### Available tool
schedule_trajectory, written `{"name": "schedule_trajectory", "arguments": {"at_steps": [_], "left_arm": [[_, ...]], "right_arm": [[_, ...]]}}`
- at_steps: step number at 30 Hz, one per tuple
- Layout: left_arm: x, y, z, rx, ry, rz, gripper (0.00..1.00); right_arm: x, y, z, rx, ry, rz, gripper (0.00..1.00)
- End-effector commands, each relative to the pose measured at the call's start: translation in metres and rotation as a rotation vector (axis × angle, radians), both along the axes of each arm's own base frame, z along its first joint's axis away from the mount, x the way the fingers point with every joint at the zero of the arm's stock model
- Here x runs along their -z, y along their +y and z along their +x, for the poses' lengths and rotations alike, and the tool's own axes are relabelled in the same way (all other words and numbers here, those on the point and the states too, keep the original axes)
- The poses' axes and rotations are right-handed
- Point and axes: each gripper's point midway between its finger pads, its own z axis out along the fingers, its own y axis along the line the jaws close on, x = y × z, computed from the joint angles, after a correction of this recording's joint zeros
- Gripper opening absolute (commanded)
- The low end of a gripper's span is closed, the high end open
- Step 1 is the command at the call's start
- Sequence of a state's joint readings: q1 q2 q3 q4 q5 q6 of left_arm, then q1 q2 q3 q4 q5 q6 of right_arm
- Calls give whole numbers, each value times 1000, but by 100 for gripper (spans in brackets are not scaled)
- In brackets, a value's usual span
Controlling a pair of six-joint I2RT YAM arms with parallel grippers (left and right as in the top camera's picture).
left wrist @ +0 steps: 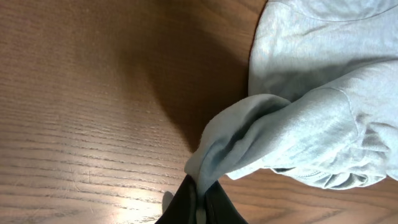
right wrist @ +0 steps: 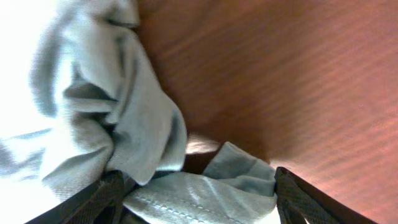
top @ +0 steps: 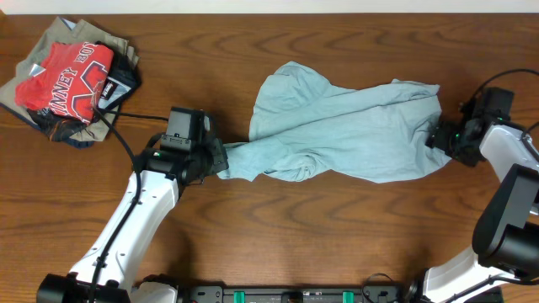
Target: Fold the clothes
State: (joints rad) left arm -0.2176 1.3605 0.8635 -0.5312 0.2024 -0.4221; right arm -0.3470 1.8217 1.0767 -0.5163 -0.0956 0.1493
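1. Overhead view. The pale blue-grey shirt (top: 337,126) lies crumpled across the middle of the table (top: 337,227), stretched between my two arms. My left gripper (top: 217,160) is at its left end and my right gripper (top: 438,135) at its right end. A pile of other clothes (top: 72,80) sits well apart at the far left corner. Judgement: the step in hand is spreading the shirt flat, and no fold is made yet.

2. Left wrist view. My left gripper (left wrist: 198,202) has its jaws pressed together, pinching a narrow tail of the shirt (left wrist: 298,130). The cloth slopes down from the pinch to the table in a loose, widening fold. To do this well, I would pull gently outward and low, so the fold opens without the thin pinch slipping.

3. Right wrist view. My right gripper (right wrist: 198,186) has its jaws spread wide, with a hemmed fold of the shirt (right wrist: 106,106) lying between them and more cloth bunched to one side. Bare table (right wrist: 298,74) shows beyond. As far as this view shows, nothing is clamped. I would close on the hem alone, not the bunched layers, before drawing the ends apart. Otherwise the shirt may drag sideways in a lump.
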Motion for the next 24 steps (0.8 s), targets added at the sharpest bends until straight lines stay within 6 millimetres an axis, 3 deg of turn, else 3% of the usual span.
{"name": "schedule_trajectory", "arguments": {"at_steps": [1,14,20,24], "left_arm": [[-4,3,4,-8,-16,9,6],[-4,3,4,-9,-16,10,6],[-4,3,4,-9,-16,10,6],[-4,3,4,-9,-16,10,6]], "right_arm": [[3,16,3,-89,-6,10,75],[-8,9,29,-138,-95,-84,80],[-34,3,52,-175,-156,-125,80],[-39,10,53,-188,-156,-81,79]]}}
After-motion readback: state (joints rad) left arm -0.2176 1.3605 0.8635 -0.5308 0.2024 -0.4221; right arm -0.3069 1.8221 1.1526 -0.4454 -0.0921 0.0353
